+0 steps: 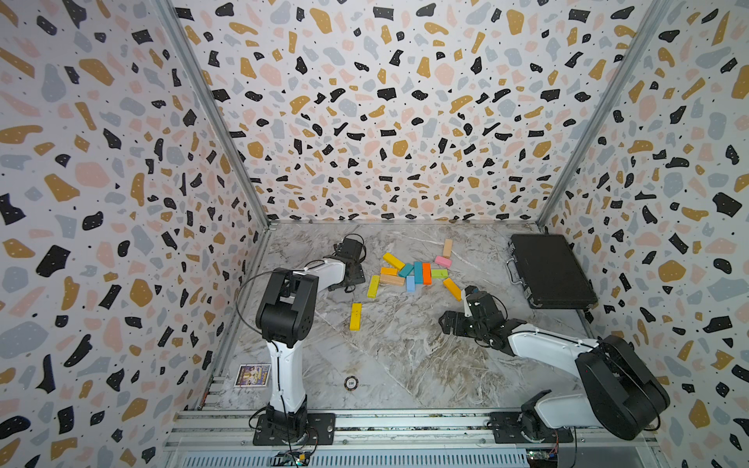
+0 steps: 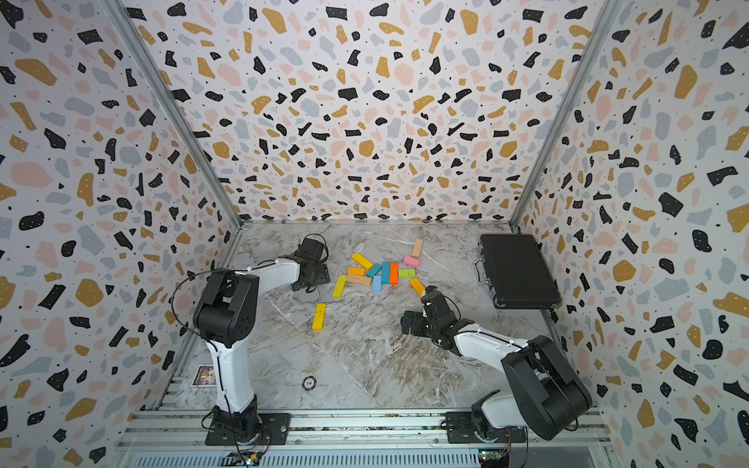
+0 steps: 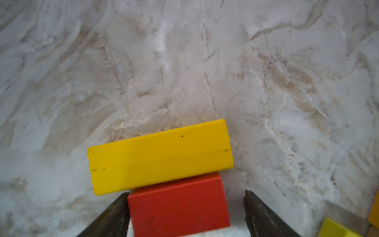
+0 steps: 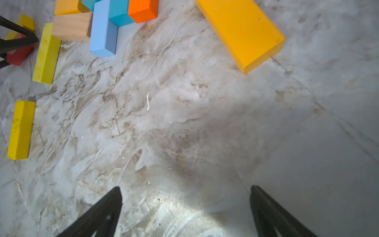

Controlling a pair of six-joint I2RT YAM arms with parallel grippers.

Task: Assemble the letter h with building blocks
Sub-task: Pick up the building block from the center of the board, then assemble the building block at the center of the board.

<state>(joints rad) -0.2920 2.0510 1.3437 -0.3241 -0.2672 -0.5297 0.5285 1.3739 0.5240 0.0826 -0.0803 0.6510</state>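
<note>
My left gripper (image 3: 185,192) is open astride a red block (image 3: 180,205). One finger (image 3: 114,215) touches the block's side and the other stands apart from it. A yellow block (image 3: 160,156) lies across the red block's far end. In both top views the left gripper (image 1: 350,279) hides these two blocks. The other building blocks (image 1: 413,273) lie loosely heaped mid-table, and a lone yellow block (image 1: 355,316) sits nearer the front. My right gripper (image 4: 185,187) hangs open over bare marble, in front of an orange-yellow block (image 4: 242,32) and seen from above (image 1: 454,324).
A shut black case (image 1: 551,271) lies at the back right by the wall. A small round disc marked 100 (image 1: 351,382) and a picture card (image 1: 252,375) lie near the front rail. Patterned walls close off three sides.
</note>
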